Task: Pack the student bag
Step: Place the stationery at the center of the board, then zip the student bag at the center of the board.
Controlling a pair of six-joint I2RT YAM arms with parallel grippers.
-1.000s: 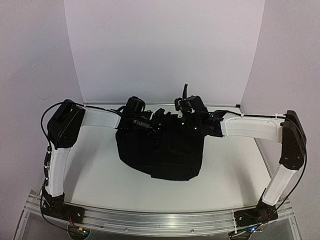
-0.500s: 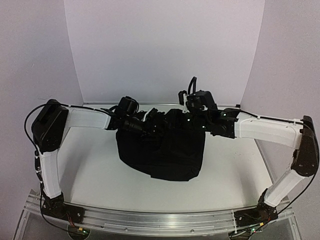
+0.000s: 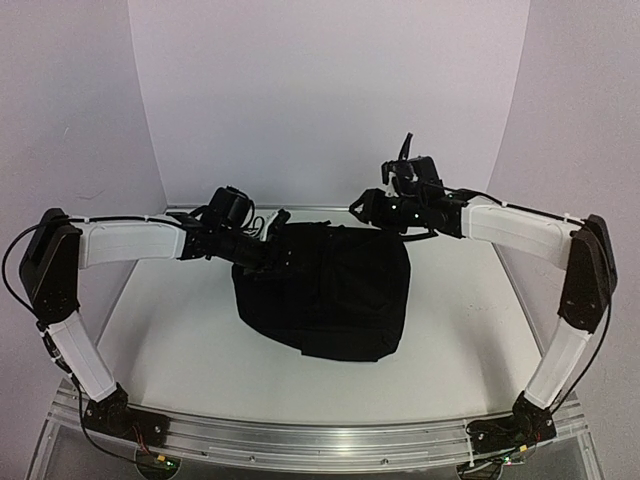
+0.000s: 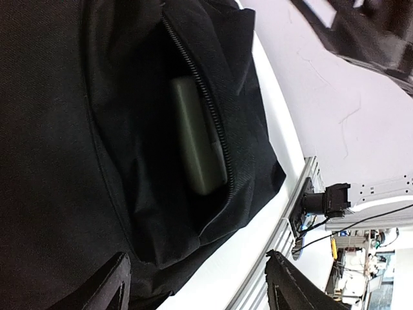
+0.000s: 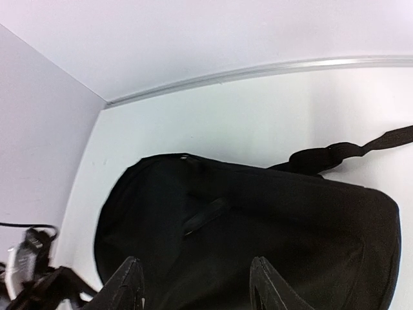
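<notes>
The left end effector (image 4: 197, 261) is now drawn back from the mouth of the student bag (image 3: 325, 295), where it was buried a second ago. Its jaws are spread and nothing is held between them. Just ahead of it a zipper (image 4: 200, 97) is seen parted, and a pale flat item (image 4: 197, 139) is lodged inside the opening (what it is cannot be told). The right end effector (image 5: 195, 265) has likewise been released and lifted, and is open and empty. The bag lies below and ahead of it on the tabletop (image 3: 190, 340), with a strap (image 5: 348, 150) trailing beyond. Both grips on the fabric are thus given up, and the bag is left slumped between the two arms. The item is judged to be stowed; closing the zipper probably remains to be done.
</notes>
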